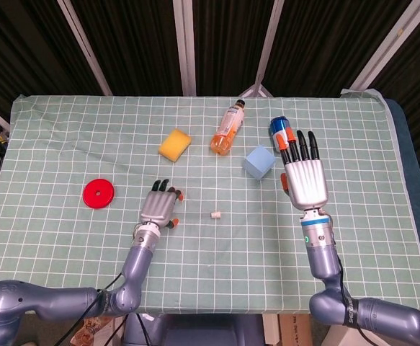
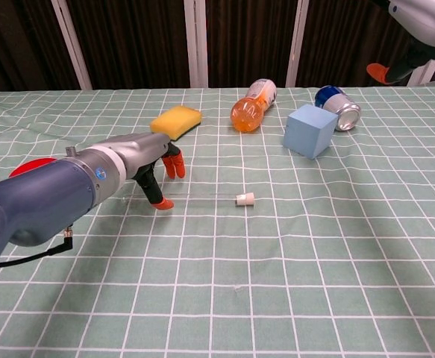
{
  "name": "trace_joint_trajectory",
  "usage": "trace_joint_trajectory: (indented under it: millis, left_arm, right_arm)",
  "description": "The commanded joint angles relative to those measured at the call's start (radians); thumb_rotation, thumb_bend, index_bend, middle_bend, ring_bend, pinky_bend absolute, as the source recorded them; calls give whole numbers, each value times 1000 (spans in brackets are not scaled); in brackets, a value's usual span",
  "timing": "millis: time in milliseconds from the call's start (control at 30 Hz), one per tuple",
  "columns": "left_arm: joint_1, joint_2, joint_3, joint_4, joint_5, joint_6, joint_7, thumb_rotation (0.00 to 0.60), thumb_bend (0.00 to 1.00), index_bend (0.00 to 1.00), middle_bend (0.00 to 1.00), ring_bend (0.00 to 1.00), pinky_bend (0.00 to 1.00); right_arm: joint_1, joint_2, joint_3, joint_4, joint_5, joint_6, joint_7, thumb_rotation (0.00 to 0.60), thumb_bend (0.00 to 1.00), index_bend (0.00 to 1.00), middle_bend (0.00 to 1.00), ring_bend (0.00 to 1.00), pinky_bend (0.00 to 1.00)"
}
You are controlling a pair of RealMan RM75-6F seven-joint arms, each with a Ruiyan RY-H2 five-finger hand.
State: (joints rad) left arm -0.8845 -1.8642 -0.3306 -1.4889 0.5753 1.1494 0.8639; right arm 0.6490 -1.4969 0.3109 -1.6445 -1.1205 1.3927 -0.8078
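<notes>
Nearer me than the sponge [image 1: 174, 143], my left hand [image 1: 161, 207] sat low on the cloth with its fingers curled at the bare end of a thin clear rod [image 2: 202, 197]; I could not tell whether they pinched it. The rod lay flat, its long axis across the table, its white cap [image 2: 245, 198] pointing away from that hand. I judged this the setting-down step, and the next move called for spreading the fingers and lifting straight up without nudging the rod.
</notes>
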Motion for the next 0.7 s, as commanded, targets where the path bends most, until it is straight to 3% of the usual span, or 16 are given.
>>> trace_joint_trajectory:
  millis: [33,133,400,600,700]
  left_arm:
    - [17,24,-2,-46,4,38,-17,600,317,226,188,6,0]
    - [57,66,9,-102,59,75,-76,600,315,119,135,0,0]
    - [249,314,132,-285,339,190,-306,600,264,78,76,0,0]
    - [430,539,308,-338,609,305,-504,600,246,69,59,0,0]
    - [506,600,371,-315,703,370,-592,600,246,66,57,0,0]
  right_arm:
    - [-14,14,-6,-23,-7,15,7,600,420,0,0,0,0]
    - [-43,39,-16,-55,-16,36,39,600,420,0,0,0,0]
    - [-204,189,-95,-170,-10,78,221,600,381,0,0,0,0]
    - [-366,318,-216,-190,-111,128,454,600,379,0,0,0,0]
    - [-422,350,-263,-167,-158,150,536,600,378,0,0,0,0]
